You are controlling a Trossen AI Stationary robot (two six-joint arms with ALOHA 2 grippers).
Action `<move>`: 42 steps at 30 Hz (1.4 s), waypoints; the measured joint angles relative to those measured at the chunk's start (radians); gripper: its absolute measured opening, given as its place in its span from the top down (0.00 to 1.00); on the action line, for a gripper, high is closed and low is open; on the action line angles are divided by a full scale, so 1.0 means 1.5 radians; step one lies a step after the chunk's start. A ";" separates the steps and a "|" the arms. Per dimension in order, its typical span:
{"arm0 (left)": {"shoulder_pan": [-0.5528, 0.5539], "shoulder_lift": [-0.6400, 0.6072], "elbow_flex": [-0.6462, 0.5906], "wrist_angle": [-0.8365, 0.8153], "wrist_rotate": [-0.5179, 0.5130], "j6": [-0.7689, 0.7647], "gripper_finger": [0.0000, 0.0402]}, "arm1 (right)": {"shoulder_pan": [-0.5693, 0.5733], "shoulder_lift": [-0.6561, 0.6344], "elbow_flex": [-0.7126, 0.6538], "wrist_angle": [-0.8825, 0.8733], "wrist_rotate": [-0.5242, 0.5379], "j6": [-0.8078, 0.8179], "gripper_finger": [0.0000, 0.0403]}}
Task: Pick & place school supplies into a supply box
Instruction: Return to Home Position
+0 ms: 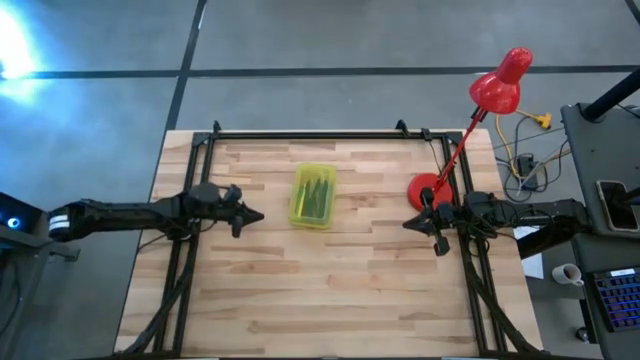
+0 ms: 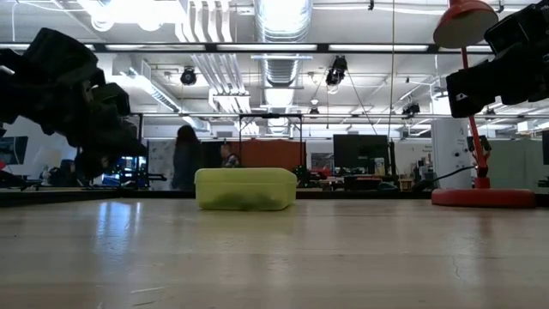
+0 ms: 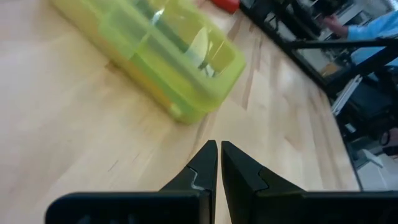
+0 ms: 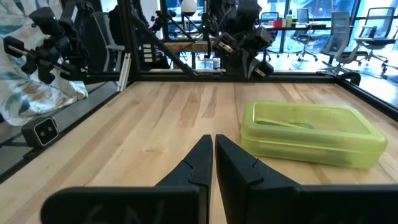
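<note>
Lab w/ ceiling ducts (image 2: 283, 26), monitors (image 2: 356, 152), office chairs (image 4: 339, 26).

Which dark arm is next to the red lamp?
The right one: the right gripper lies beside the red desk lamp's round base; the left gripper sits to the left of the yellow-green plastic box.

Inside the supply box (image 1: 297, 214), the school supplies (image 1: 318, 195) blur together.

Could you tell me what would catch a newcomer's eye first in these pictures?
The closed yellow-green supply box lies near the middle of the wooden table, supplies showing faintly through it. A red desk lamp stands by the table's right edge. The left gripper and right gripper hang shut on either side of the box, touching nothing.
</note>
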 joint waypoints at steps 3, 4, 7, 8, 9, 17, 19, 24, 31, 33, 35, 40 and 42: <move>0.000 0.007 0.000 -0.001 0.000 0.000 0.99 | 0.000 0.000 0.000 0.000 0.000 0.000 0.97; 0.000 0.010 0.000 0.000 0.000 0.000 0.99 | 0.000 0.000 0.000 0.000 0.000 0.000 0.97; 0.000 0.015 0.000 0.000 0.000 0.000 0.99 | 0.000 0.000 0.000 0.000 0.000 0.000 0.97; 0.000 0.016 0.000 -0.001 0.000 0.000 0.99 | 0.000 0.000 0.000 0.000 0.000 0.000 0.97; 0.000 0.018 0.000 -0.001 0.000 0.000 0.99 | 0.000 0.000 0.000 0.000 0.000 0.000 0.97; 0.000 0.018 0.000 -0.001 0.000 0.000 0.99 | 0.000 0.000 0.000 0.000 0.000 0.000 0.97; 0.000 0.018 0.000 -0.001 0.000 0.000 0.99 | 0.000 0.000 0.000 0.000 0.000 0.000 0.97; 0.000 0.018 0.000 -0.001 0.000 0.000 0.99 | 0.000 0.000 0.000 0.001 0.000 0.000 0.97; -0.001 0.018 0.000 -0.001 0.000 0.000 0.99 | 0.000 0.000 0.000 0.001 0.000 0.000 0.97; -0.001 0.018 0.000 -0.001 0.000 0.000 0.99 | 0.000 0.000 0.000 0.001 0.000 0.000 0.97; -0.001 0.018 0.000 -0.001 0.000 0.000 0.99 | 0.000 0.000 0.000 0.001 0.000 0.000 0.97; -0.001 0.018 0.000 -0.001 0.000 0.000 0.99 | 0.000 0.000 0.000 0.001 0.000 0.000 0.97; -0.001 0.018 0.000 -0.001 0.000 0.000 0.99 | 0.000 0.000 0.000 0.001 0.000 0.000 0.97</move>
